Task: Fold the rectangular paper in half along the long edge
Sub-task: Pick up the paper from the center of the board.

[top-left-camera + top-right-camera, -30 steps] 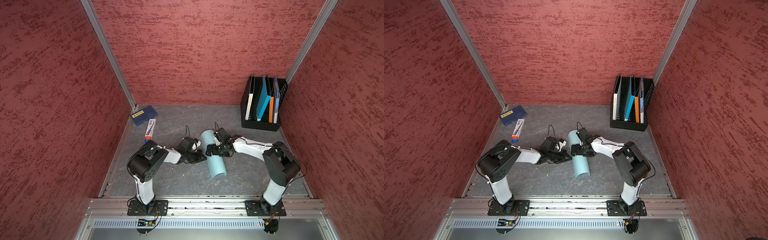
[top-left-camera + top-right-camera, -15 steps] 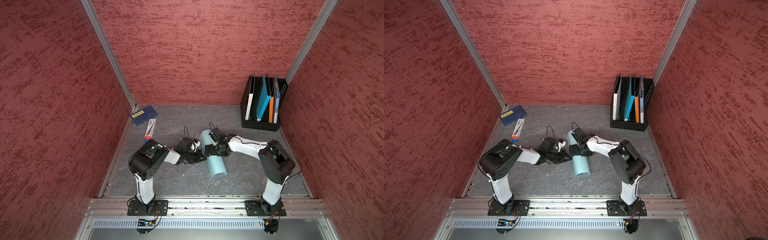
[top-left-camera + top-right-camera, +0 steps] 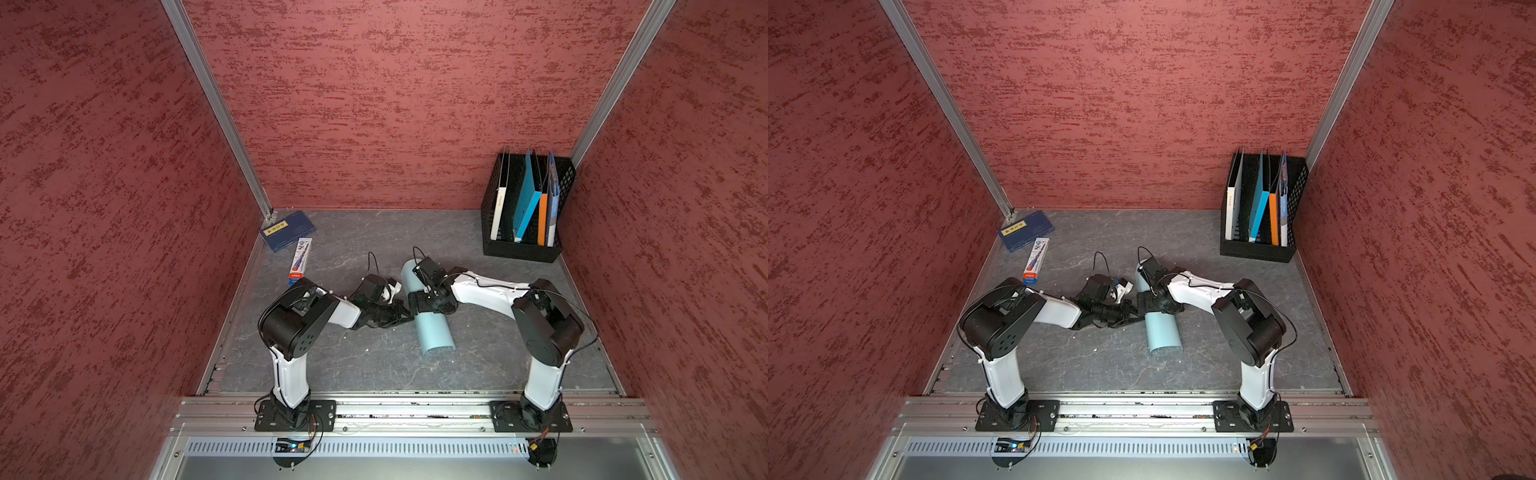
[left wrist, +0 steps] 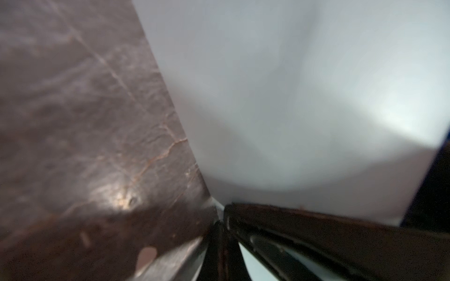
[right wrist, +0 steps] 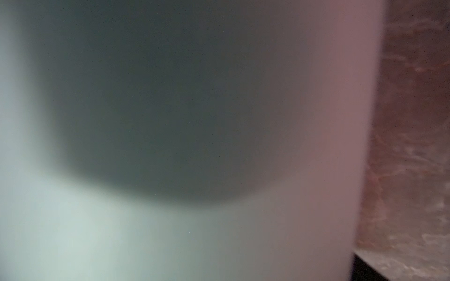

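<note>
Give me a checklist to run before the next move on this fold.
1. Left gripper shut on the rectangular paper's edge: ok.
2. Right gripper open over the paper: ok.
3. Fold pressed flat: not ok, it arches like a tunnel.
4. Long edges aligned: cannot tell, hidden by the grippers.
5. Navy booklet and slim box apart from the paper: ok.

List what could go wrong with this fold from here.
1. The rectangular paper is bowed, not creased; it may spring open if the left gripper, seemingly pinching its edge, lets go.
2. The open right gripper, over the hump, could press a crooked crease.
</note>
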